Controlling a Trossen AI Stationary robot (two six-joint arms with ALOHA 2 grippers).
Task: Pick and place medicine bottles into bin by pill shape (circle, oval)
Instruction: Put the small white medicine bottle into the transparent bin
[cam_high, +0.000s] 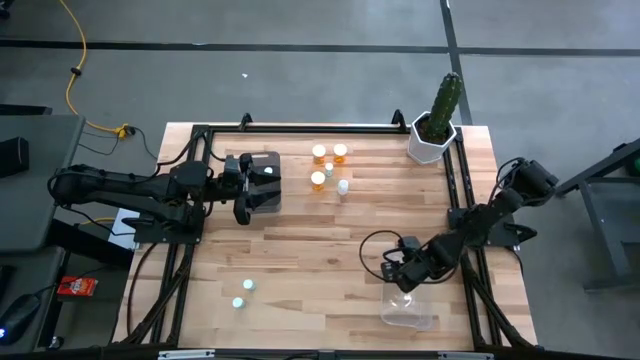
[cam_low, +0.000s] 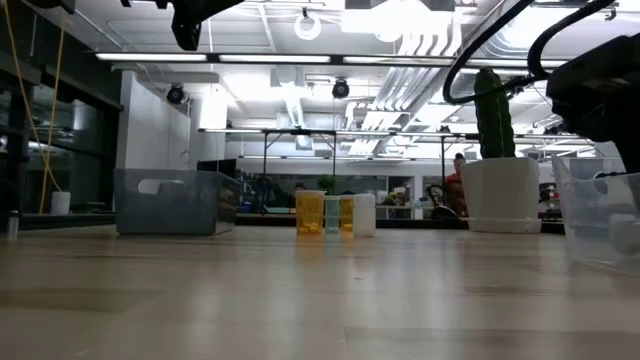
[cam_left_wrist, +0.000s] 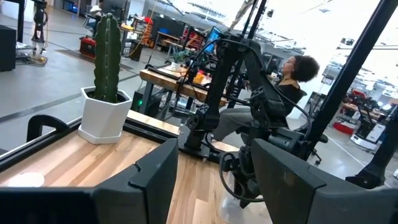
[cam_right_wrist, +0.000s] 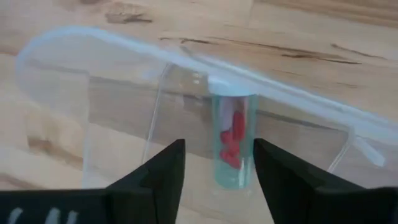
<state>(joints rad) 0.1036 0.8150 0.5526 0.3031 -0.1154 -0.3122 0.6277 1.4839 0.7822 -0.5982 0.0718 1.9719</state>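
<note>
Right gripper (cam_high: 403, 278) sits lower right in the high view, right above the clear bin (cam_high: 407, 310). Its jaws are spread, and the bottle (cam_right_wrist: 234, 144) with red pills stands loose between them, not pinched, apparently down inside the bin's wall. Looks like the drop-off step, basically done. The next move calls for lifting straight up without clipping the rim. Five more bottles cluster up top centre (cam_high: 329, 166), two sit lower left (cam_high: 243, 293). Left gripper (cam_high: 243, 190) waits, jaws apart and empty, by the grey bin (cam_high: 268, 178), left of centre.
</note>
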